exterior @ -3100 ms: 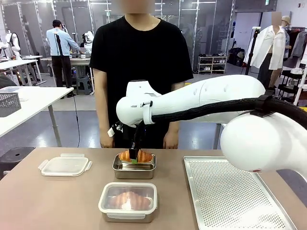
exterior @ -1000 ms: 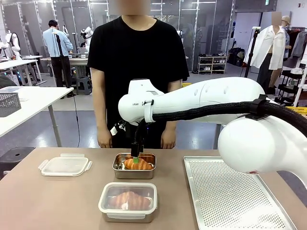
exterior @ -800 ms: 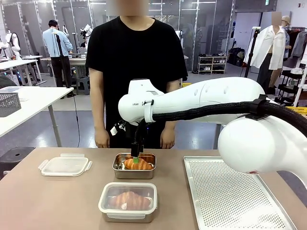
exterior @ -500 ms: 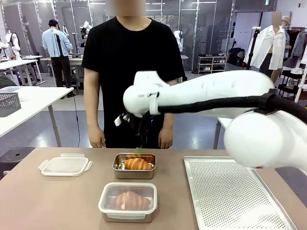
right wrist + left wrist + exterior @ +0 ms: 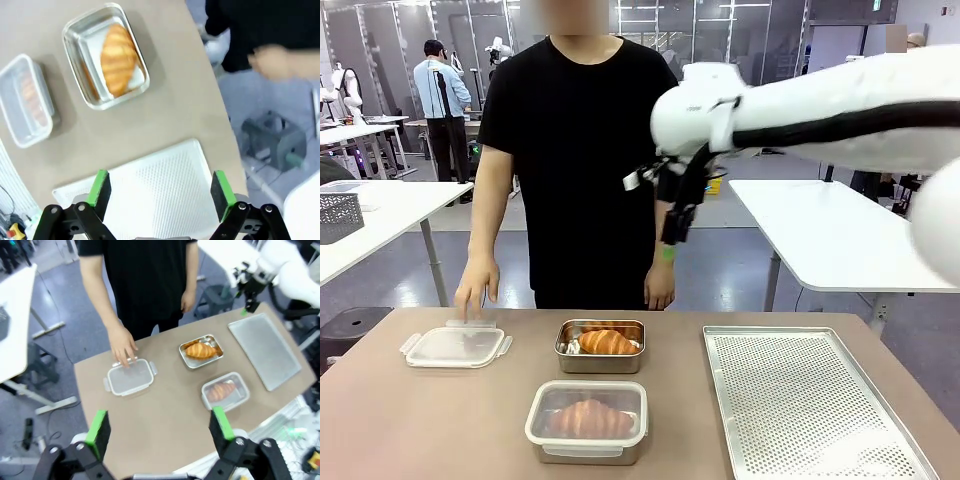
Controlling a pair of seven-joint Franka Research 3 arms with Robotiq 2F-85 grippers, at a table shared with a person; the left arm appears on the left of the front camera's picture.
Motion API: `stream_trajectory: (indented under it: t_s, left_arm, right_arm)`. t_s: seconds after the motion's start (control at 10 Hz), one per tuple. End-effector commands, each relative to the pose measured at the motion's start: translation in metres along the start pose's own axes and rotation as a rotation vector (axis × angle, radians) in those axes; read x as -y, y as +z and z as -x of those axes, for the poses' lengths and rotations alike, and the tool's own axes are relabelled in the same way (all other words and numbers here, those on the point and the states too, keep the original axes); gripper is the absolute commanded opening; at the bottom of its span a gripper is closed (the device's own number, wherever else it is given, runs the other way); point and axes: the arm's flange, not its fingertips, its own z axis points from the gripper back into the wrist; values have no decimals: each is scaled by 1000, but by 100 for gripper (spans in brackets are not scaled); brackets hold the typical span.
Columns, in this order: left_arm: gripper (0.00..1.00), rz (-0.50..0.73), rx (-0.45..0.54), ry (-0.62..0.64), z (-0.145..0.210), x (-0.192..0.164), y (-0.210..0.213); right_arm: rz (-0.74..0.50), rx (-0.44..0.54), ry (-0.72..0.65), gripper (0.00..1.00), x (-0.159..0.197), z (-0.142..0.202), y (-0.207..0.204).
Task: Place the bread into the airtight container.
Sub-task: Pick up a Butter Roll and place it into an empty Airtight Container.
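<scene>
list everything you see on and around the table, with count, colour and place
metal tray: 1, silver, table centre, holds a croissant
croissant: 1, golden brown, in the metal tray
plastic box: 1, clear, lidded, near edge in front of the metal tray, a second croissant inside
loose lid: 1, clear, table's left side
baking sheet: 1, perforated silver, table's right side
table: 1, brown
person's hand: 1, fingertips on the loose lid's far edge
other hand: 1, hanging behind the table
right tool: 1, black with green pads, open, raised high above the table
left tool: 1, black with green pads, open, high over the table's near side
</scene>
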Motion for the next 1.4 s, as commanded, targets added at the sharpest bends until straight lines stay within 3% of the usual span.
stream_trajectory:
  t_s: [0.0, 0.3, 0.6, 0.7, 1.0, 1.1, 1.3]
  left_arm:
    - [100, -5, -1, -9, -1, 0, 2]
    - [100, -5, -1, -9, -1, 0, 2]
    - [100, -5, -1, -9, -1, 0, 2]
    - [100, -5, -1, -9, -1, 0, 2]
    - [100, -5, -1, -9, -1, 0, 2]
    - [100, -5, -1, -9, -1, 0, 2]
    - [100, -5, -1, -9, -1, 0, 2]
  right_arm:
    - [37, 69, -142, 100, -12, 93, 30]
    - [142, 291, -306, 100, -34, 190, 117]
    - [222, 415, -401, 100, -91, 249, 193]
    - [197, 405, -380, 100, -111, 261, 220]
    - [150, 237, -442, 100, -162, 290, 299]
    - [113, 177, -480, 100, -175, 299, 318]
    - [104, 147, -540, 100, -191, 301, 328]
